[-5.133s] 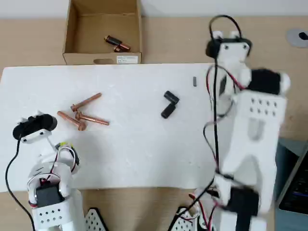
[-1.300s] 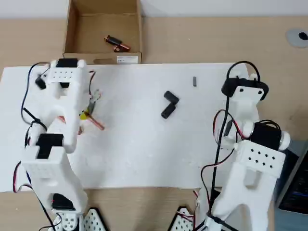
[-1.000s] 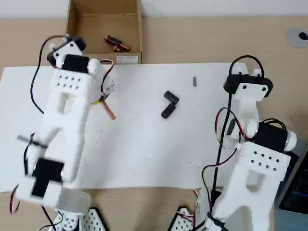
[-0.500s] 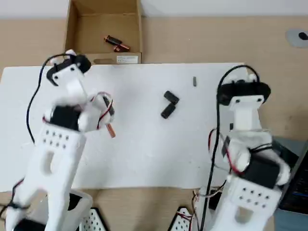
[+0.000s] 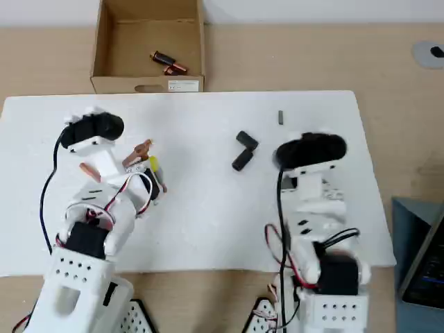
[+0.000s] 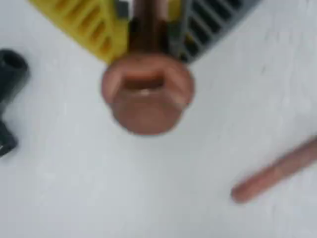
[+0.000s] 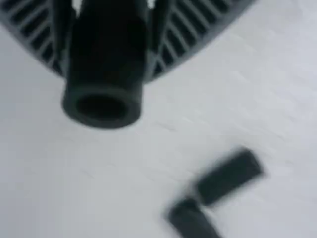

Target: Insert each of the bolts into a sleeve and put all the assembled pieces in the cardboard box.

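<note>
With its left gripper clamped on a copper bolt at the mat's 9 o'clock and its right gripper pinching a black sleeve toward 3 o'clock, the robot should line bolt and bore on one axis before pushing.

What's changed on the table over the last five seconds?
The left gripper went out, closed on a bolt and lifted it off the mat. The right gripper drew back from the far side, carrying a sleeve. The two loose sleeves and the assembled piece in the box stayed put.
</note>
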Robot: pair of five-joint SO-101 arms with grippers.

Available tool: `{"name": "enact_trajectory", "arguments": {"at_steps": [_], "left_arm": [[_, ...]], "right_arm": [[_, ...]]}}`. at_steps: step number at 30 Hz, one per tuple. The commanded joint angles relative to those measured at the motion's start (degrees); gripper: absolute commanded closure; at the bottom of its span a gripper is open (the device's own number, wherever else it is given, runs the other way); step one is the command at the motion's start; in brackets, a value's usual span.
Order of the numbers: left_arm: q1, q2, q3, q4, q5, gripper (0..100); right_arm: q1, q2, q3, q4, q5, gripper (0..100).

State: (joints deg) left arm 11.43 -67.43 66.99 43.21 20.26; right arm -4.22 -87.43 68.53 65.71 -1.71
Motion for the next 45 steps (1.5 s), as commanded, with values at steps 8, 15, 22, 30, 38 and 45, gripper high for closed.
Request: {"name": "enact_trajectory", "arguments": {"at_steps": [8, 15, 22, 30, 38, 45], "left_arm": [[8.44, -13.67, 7.30, -7.56, -1.67, 100], [11.87, -24.13, 8.79, -7.56, -1.67, 100], [12.48, -30.90, 8.53, -7.30, -1.23, 100], [12.57, -35.82, 9.41, -7.21, -1.23, 100], [16.88, -36.35, 9.23, -7.12, 1.49, 100], [17.67, -36.35, 9.23, -5.45, 1.41, 100]], "right_arm": [[-13.76, -9.63, 7.16, -2.99, -4.13, 98.9], [-20.97, -12.62, 9.27, -3.08, -4.13, 98.9], [-26.33, -19.74, 15.34, -3.16, -3.96, 98.9], [-30.55, -23.08, 19.30, -4.40, -3.87, 98.9], [-37.67, -24.31, 19.38, -8.88, -3.78, 98.9], [-38.81, -24.92, 20.53, -12.92, -3.78, 98.9]]}}
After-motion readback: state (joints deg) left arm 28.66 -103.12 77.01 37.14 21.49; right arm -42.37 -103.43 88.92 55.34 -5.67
